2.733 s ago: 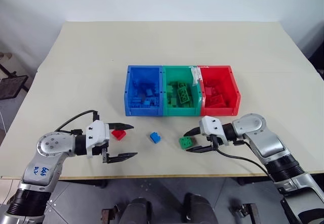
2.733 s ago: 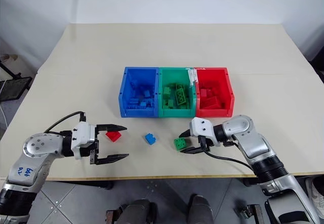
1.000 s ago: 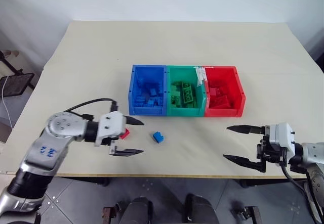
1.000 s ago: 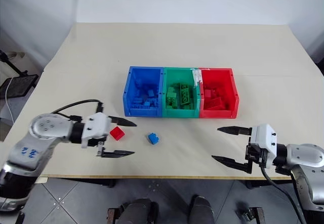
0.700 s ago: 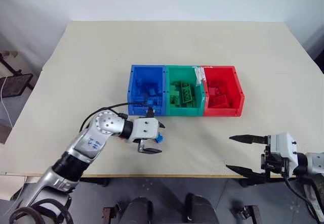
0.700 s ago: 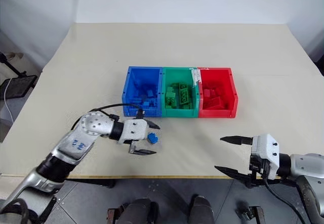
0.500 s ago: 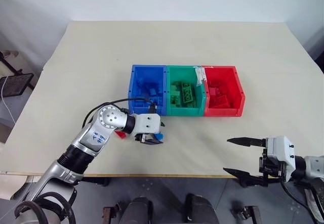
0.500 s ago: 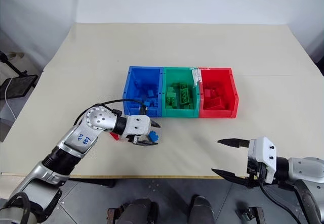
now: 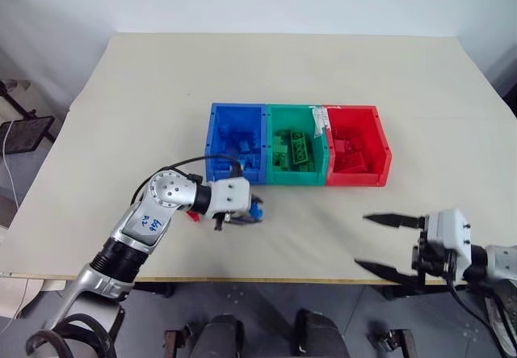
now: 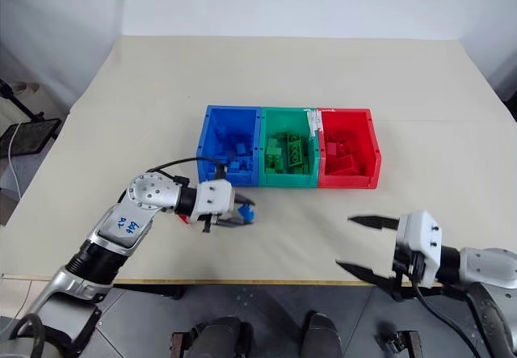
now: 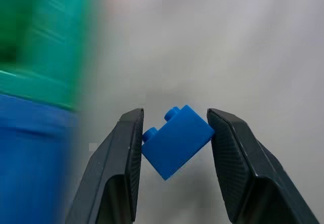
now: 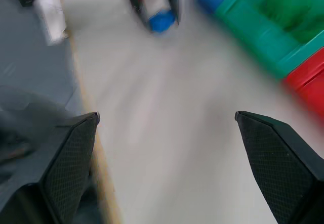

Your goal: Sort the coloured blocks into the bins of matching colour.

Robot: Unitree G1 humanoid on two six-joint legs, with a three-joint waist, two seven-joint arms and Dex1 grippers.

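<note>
Left end effector (image 11: 172,133) clamped on small blue studded plastic brick (image 11: 177,140), just in front of blue plastic bin (image 9: 236,144), red brick (image 9: 192,216) beside it, right end effector (image 9: 388,245) wide open, empty, over worktop (image 9: 161,91) near edge by right corner

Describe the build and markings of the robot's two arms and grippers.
Both arms are silver-grey metal with rounded joint housings and black ribbed sections nearer the body. The left arm bears blue handwritten marks on its joint and a black cable looping over it. Each wrist ends in a white block carrying two black, tapering fingers with textured inner pads: the left gripper, the right gripper. A black cable trails from the right wrist.
</note>
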